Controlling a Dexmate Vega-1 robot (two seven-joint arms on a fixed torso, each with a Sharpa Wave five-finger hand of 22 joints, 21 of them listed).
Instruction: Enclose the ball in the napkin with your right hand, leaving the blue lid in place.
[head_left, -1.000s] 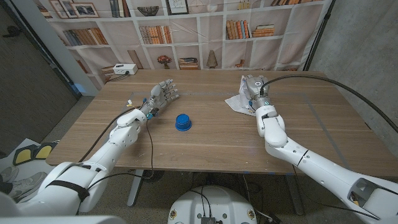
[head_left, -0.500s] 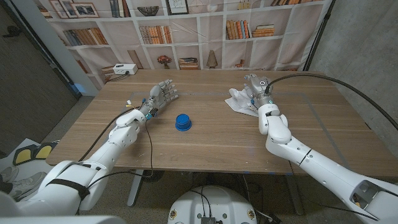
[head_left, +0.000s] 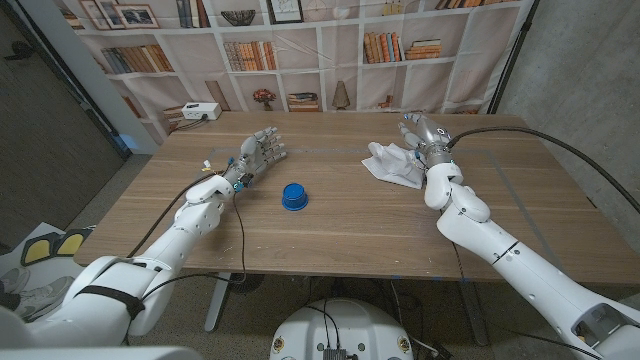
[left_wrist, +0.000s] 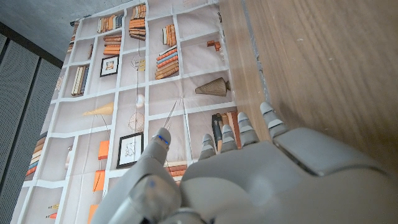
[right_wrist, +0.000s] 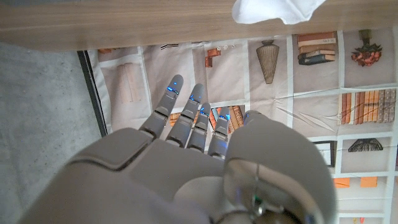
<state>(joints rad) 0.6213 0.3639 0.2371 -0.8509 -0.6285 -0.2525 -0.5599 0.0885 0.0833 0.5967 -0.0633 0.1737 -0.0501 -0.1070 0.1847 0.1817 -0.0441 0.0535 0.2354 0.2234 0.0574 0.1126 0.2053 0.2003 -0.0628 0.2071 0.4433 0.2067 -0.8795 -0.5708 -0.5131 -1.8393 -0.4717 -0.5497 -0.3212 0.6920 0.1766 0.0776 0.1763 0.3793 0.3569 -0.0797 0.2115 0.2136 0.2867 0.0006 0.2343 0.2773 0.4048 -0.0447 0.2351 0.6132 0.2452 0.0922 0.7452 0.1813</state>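
A crumpled white napkin (head_left: 392, 163) lies bunched on the wooden table (head_left: 340, 230) at the far right; the ball is hidden from sight. My right hand (head_left: 422, 133) is raised just right of the napkin, its fingers spread and holding nothing. In the right wrist view the hand (right_wrist: 186, 162) points past the table edge, a corner of the napkin (right_wrist: 273, 10) beyond it. The blue lid (head_left: 293, 195) sits near the table's middle. Left of the lid, my left hand (head_left: 260, 152) stands with fingers apart and empty, as the left wrist view (left_wrist: 249, 168) also shows.
A bookshelf backdrop (head_left: 300, 60) stands behind the table's far edge. A white box (head_left: 198, 112) sits on the table at its far left corner. Cables (head_left: 240, 230) trail along my left arm, and a black cable (head_left: 540, 135) arcs over the right side.
My right hand has lifted off the napkin, fingers now spread. The napkin stays bunched on the table. The left hand and blue lid have not moved.
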